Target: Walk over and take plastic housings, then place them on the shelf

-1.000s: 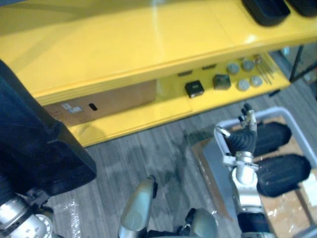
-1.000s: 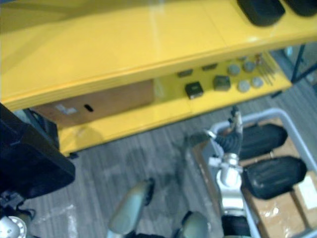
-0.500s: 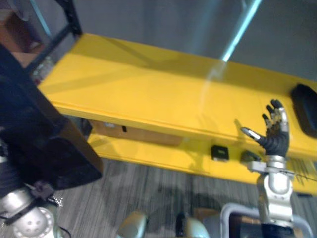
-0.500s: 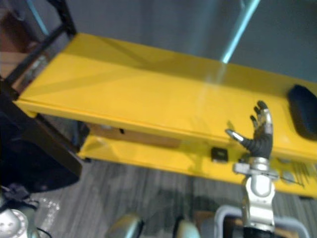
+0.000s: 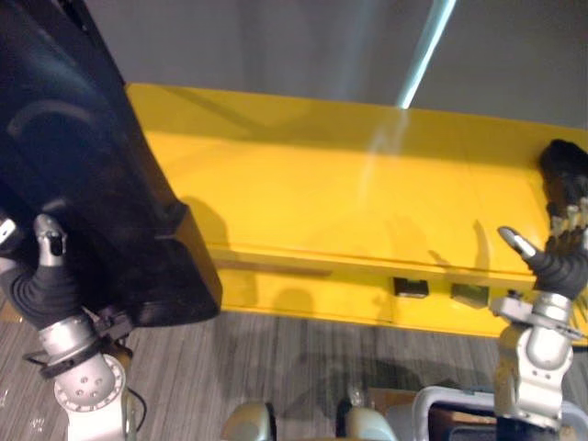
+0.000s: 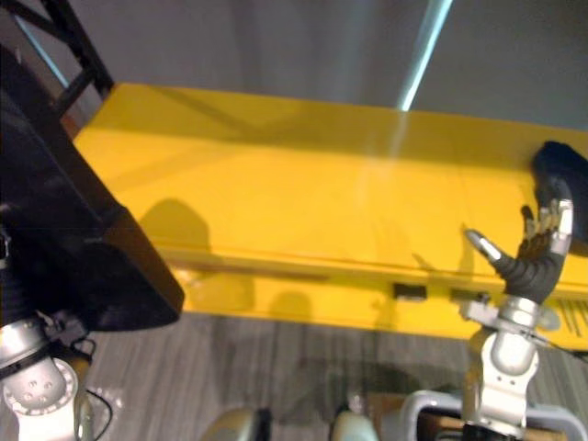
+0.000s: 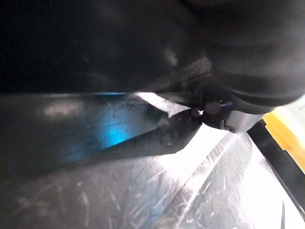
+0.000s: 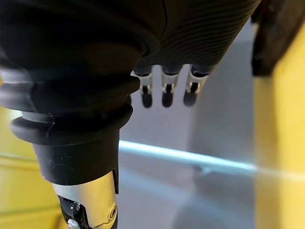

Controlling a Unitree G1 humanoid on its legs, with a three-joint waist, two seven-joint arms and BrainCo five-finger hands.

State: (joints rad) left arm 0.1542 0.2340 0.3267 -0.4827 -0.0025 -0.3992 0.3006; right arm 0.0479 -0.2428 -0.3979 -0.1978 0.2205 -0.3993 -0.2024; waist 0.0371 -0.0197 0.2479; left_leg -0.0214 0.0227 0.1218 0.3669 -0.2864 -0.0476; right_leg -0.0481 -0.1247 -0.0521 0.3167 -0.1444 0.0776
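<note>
A big black plastic housing (image 5: 83, 175) is raised at the left, its lower corner overlapping the front edge of the yellow shelf top (image 5: 349, 202). My left hand (image 5: 41, 276) grips it from below, thumb pressed on its face; the left wrist view shows its scratched dark wall (image 7: 119, 191) from very close. A second black housing (image 6: 556, 165) lies on the shelf top at the far right. My right hand (image 6: 533, 257) stands upright before the shelf edge, just below that housing, open with straight fingers (image 8: 164, 90) and thumb spread, holding nothing.
Under the shelf top a lower yellow shelf carries small dark parts (image 5: 411, 287). A grey cart rim (image 5: 441, 400) shows at the bottom right. A grey wall (image 5: 303, 46) stands behind the shelf, and a black rack post (image 6: 73, 46) rises at the far left.
The camera has tilted up from the floor and cart to the shelf top. The held housing has risen at the left. My right hand has come up to shelf height.
</note>
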